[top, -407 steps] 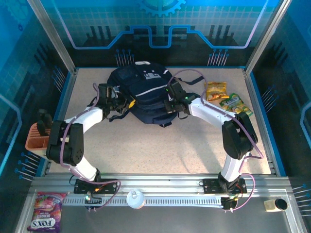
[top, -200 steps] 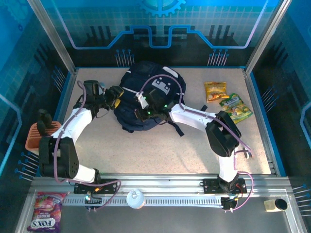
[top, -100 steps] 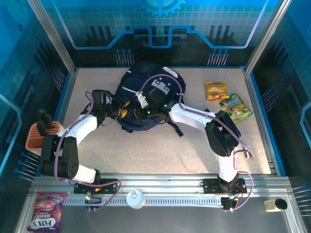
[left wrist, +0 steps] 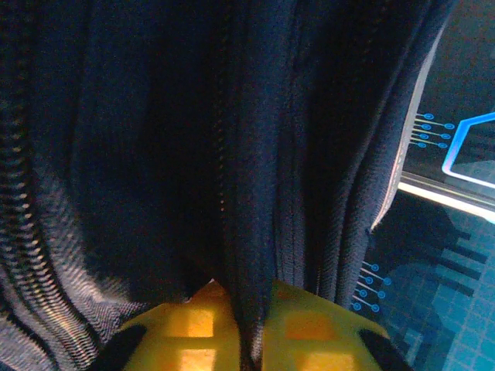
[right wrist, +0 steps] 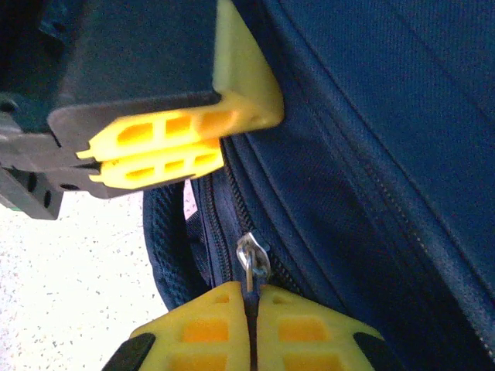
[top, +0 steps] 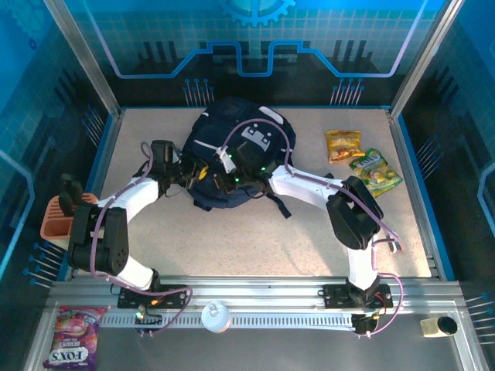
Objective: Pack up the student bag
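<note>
The student bag (top: pixel 232 147) lies at the far edge of the tabletop (top: pixel 232 247). The left gripper (left wrist: pixel 244 328) pinches its fabric. The right gripper (right wrist: pixel 251 313) is closed on the zip pull (right wrist: pixel 253 261).

The student bag (top: pixel 213 124) is dark navy with grey-white patches and trim; the table (top: pixel 255 247) under it is speckled beige. Right of the bag are an orange-yellow packet (top: pixel 343 144) and a green-and-yellow packet (top: pixel 375 171), left of it a salmon-pink holder (top: pixel 56 218).

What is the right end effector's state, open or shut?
Shut: the right end effector pinches the student bag's metal zip pull between touching fingers.
</note>
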You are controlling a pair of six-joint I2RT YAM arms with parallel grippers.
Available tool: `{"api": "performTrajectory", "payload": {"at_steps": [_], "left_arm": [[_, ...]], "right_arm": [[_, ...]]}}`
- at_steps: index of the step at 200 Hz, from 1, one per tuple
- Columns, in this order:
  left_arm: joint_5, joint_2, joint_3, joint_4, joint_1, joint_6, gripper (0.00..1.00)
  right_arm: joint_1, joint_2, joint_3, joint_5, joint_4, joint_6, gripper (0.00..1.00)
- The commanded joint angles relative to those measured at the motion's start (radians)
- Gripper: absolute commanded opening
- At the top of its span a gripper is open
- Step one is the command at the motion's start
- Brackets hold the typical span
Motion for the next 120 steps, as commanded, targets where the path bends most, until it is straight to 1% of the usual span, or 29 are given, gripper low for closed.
{"api": "performTrajectory", "payload": {"at_steps": [1,62,97,120], "left_arm": [[-0.011,0.007,0.047,0.003,0.002,0.034,0.01],[-0.012,0.005,0.079,-0.016,0.025,0.066,0.0],[-0.01,0.001,0.079,-0.026,0.034,0.079,0.0],[0.003,0.005,0.082,-0.046,0.036,0.1,0.0]], "right_arm": [[-0.019,-0.067,-0.074,0.029,0.009,0.02,0.07],[-0.087,-0.194,-0.281,0.136,-0.022,0.014,0.06],[-0.14,-0.227,-0.317,0.154,-0.049,-0.02,0.06],[-0.189,-0.224,-0.315,0.13,-0.062,-0.03,0.06]]}}
